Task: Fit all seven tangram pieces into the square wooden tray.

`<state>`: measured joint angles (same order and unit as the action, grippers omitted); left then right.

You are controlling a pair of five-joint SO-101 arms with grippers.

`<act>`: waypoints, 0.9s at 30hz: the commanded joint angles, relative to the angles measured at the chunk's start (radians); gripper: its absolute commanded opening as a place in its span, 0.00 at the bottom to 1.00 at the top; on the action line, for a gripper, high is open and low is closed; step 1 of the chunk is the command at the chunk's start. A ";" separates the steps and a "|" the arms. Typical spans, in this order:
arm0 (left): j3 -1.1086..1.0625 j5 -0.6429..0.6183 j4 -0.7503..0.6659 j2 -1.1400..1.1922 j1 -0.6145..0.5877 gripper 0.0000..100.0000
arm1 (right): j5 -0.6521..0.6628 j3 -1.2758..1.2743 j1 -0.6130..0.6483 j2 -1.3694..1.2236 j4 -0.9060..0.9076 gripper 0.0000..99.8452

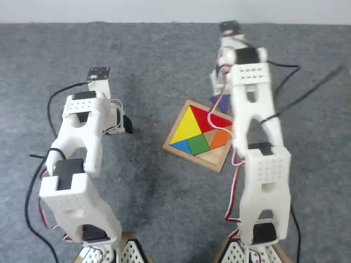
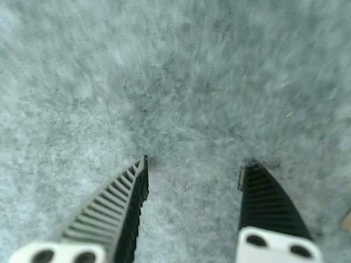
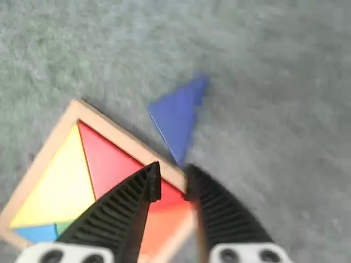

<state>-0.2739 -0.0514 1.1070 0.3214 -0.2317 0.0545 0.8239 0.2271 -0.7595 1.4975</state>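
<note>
The square wooden tray [image 1: 166,146] lies at mid-table and holds a yellow triangle [image 1: 189,127], a red triangle [image 1: 216,121], and green, orange and small blue pieces. A blue triangle [image 3: 178,112] lies on the carpet just outside the tray's rim [image 3: 75,107], one tip against the edge. It shows as a dark sliver [image 1: 215,100] beside the right arm. My right gripper [image 3: 173,170] hovers over that tip and the tray corner, open by a narrow gap with nothing in it. My left gripper [image 2: 194,164] stands wide open over bare carpet, left of the tray [image 1: 126,125].
Grey carpet covers the whole table. A pale wood-coloured area [image 1: 212,156] shows at the tray's near corner. The right arm [image 1: 258,126] and its cables hang over the tray's right side. Both arm bases stand at the near edge.
</note>
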 commanded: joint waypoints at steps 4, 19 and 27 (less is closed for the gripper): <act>-0.007 0.020 -0.025 -0.055 -0.002 0.26 | -0.014 0.138 0.079 -0.148 -0.133 0.32; -0.007 0.020 -0.026 -0.055 -0.002 0.26 | -0.074 0.526 -0.012 -0.469 -0.019 0.23; -0.007 0.020 -0.026 -0.055 -0.002 0.26 | -0.071 0.592 -0.008 -0.506 0.067 0.16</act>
<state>-0.2800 -0.0468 1.0963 0.3214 -0.2317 -0.0084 1.3748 0.2256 -1.2827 1.5205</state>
